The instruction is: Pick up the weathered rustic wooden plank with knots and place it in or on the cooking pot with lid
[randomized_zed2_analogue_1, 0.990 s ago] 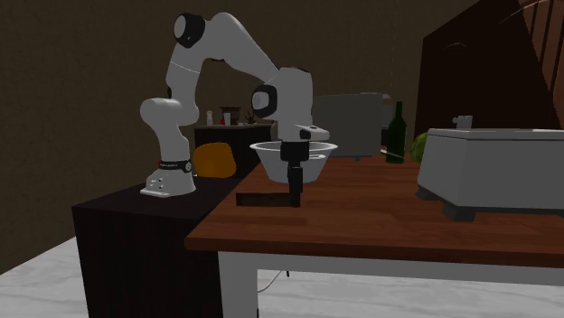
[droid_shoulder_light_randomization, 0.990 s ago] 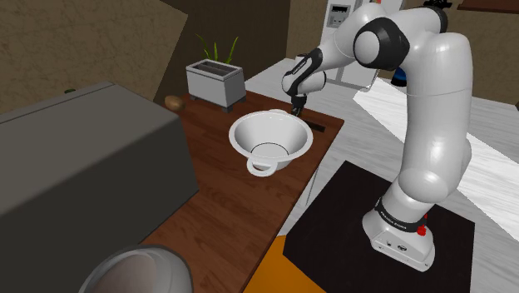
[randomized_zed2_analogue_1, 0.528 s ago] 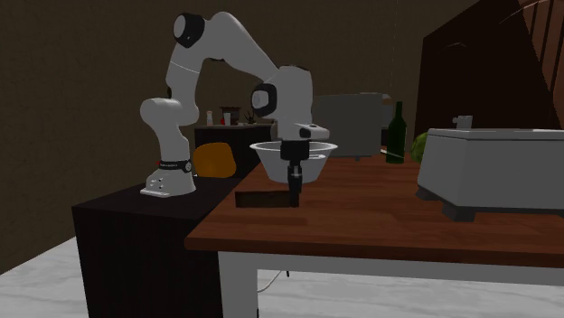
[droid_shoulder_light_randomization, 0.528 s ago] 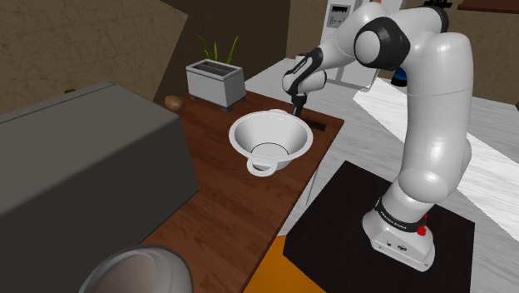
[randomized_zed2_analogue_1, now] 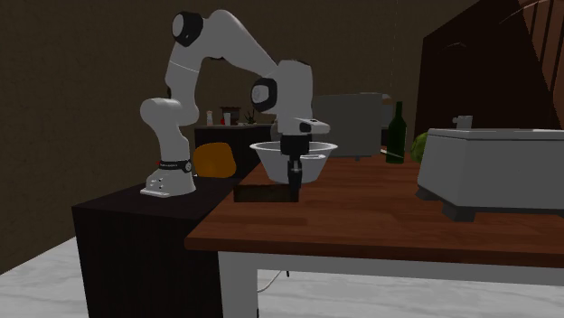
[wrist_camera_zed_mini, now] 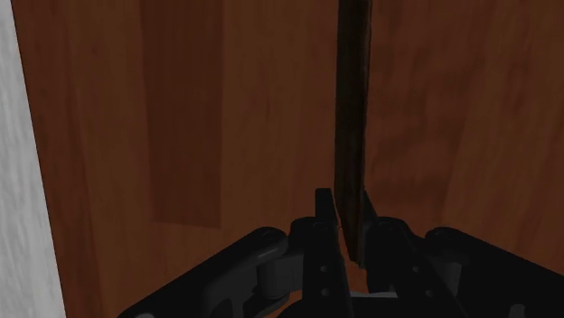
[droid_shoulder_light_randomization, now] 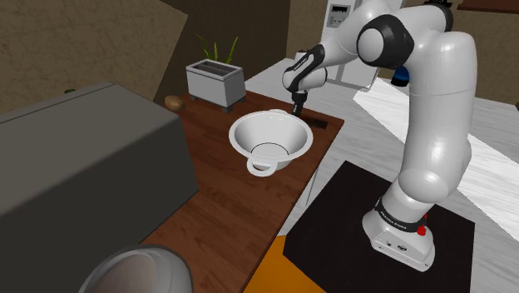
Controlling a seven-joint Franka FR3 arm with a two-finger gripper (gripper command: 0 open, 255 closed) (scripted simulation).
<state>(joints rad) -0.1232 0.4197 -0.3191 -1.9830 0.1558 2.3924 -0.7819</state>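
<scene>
The plank (randomized_zed2_analogue_1: 260, 191) is a thin dark wooden strip, held level and on edge just above the brown table (randomized_zed2_analogue_1: 380, 221) near its corner. My gripper (randomized_zed2_analogue_1: 293, 187) points straight down and is shut on one end of the plank (wrist_camera_zed_mini: 352, 108), whose length runs away from the black fingers (wrist_camera_zed_mini: 323, 217). In the shoulder view the gripper (droid_shoulder_light_randomization: 298, 111) hangs beside the far rim of the pot (droid_shoulder_light_randomization: 249, 133), with the plank (droid_shoulder_light_randomization: 317, 122) sticking out toward the table edge. The pot (randomized_zed2_analogue_1: 267, 159) is a white open vessel with a loop handle, right behind the gripper.
A large grey appliance (droid_shoulder_light_randomization: 83, 166) fills the shoulder view's left. A grey toaster-like box (droid_shoulder_light_randomization: 215, 81) and a plant stand at the table's far end, with a small brown object (droid_shoulder_light_randomization: 173, 102) nearby. A dark bottle (randomized_zed2_analogue_1: 396, 134) stands behind the pot. A grey dome (droid_shoulder_light_randomization: 137, 270) sits at the near edge.
The fingers have gone from open to shut on the plank. The gripper has then risen a little, lifting the plank off the table.
</scene>
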